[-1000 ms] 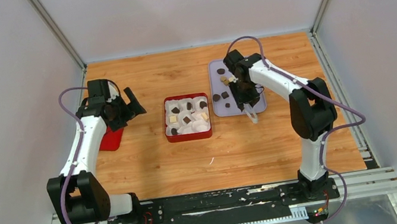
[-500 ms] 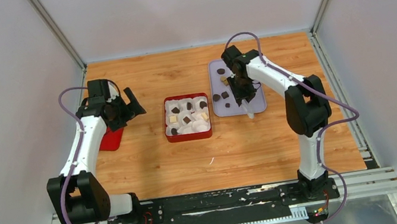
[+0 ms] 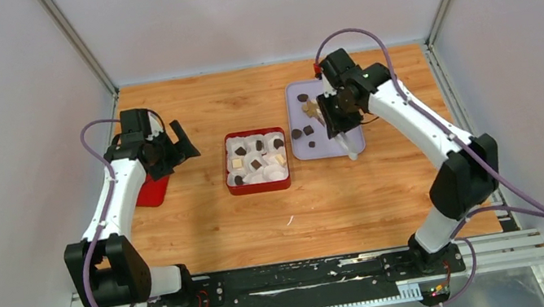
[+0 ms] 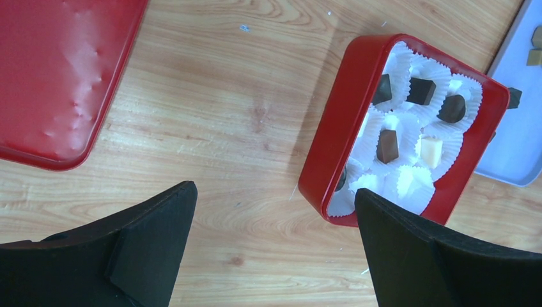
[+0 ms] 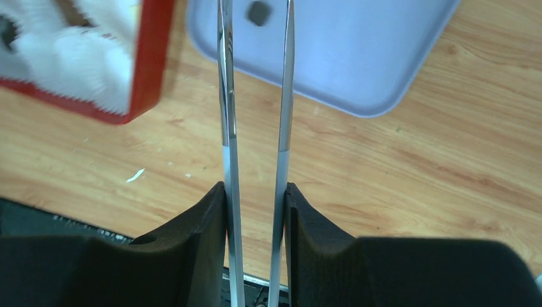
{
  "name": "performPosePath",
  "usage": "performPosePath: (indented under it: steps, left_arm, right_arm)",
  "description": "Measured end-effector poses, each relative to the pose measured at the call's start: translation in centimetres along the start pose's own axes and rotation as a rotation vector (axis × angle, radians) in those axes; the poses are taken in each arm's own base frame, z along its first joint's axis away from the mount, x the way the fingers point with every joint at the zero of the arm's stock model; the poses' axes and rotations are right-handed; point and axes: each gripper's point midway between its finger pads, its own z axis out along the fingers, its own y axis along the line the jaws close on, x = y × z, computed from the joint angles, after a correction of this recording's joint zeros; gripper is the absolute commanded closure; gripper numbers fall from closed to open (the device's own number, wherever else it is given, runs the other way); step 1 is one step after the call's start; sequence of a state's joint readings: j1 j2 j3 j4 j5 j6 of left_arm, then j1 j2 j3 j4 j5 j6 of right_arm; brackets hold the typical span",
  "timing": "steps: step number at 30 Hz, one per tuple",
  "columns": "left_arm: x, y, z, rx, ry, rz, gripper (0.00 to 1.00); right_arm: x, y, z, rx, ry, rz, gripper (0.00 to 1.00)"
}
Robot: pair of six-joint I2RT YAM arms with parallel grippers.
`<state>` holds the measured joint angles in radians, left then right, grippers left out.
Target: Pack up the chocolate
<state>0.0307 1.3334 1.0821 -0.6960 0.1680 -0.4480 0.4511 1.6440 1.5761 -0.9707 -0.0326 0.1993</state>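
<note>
Tabletop [image 4: 224, 128] shows satin wood grain; box [image 4: 321, 157] glossy red; cups [image 4: 409, 182] pleated paper; tweezers [image 5: 228, 115] polished metal; tray [image 5: 358, 51] matt plastic; chocolate [image 4: 387, 146] smooth.

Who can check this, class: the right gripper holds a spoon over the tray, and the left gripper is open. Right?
One thing is wrong: it is no spoon. The right wrist view shows the right gripper holding tweezers, their two thin metal arms reaching over the tray. The left gripper is open, as stated.
</note>
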Motion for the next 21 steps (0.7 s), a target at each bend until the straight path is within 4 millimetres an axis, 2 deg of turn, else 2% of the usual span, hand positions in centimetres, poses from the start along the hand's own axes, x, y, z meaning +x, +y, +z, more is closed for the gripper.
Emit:
performPosePath:
  steps: [2, 5, 9, 11, 14, 21]
  left_arm:
    - [0.0, 0.0, 0.0, 0.000, 0.002, 0.000, 0.00]
    - [0.1, 0.0, 0.1, 0.001, 0.007, -0.002, 0.00]
    - [0.1, 0.0, 0.3, 0.000, 0.011, -0.003, 0.00]
    - [0.1, 0.0, 0.3, 0.001, 0.011, -0.003, 0.00]
    - [0.1, 0.0, 0.3, 0.002, 0.010, -0.002, 0.00]
    - [0.1, 0.0, 0.3, 0.002, 0.008, -0.002, 0.00]
  right_arm:
    - [0.0, 1.4, -1.3, -0.045, -0.032, -0.042, 0.99]
    - [0.7, 5.5, -2.7, -0.133, -0.045, -0.168, 0.98]
    - [3.2, 11.0, -2.1, -0.224, 0.018, -0.335, 0.98]
    - [4.6, 12.6, -1.2, -0.246, 0.067, -0.384, 0.98]
    - [6.0, 13.9, 0.2, -0.255, 0.130, -0.419, 0.97]
    - [6.8, 14.3, 1.9, -0.252, 0.185, -0.425, 0.96]
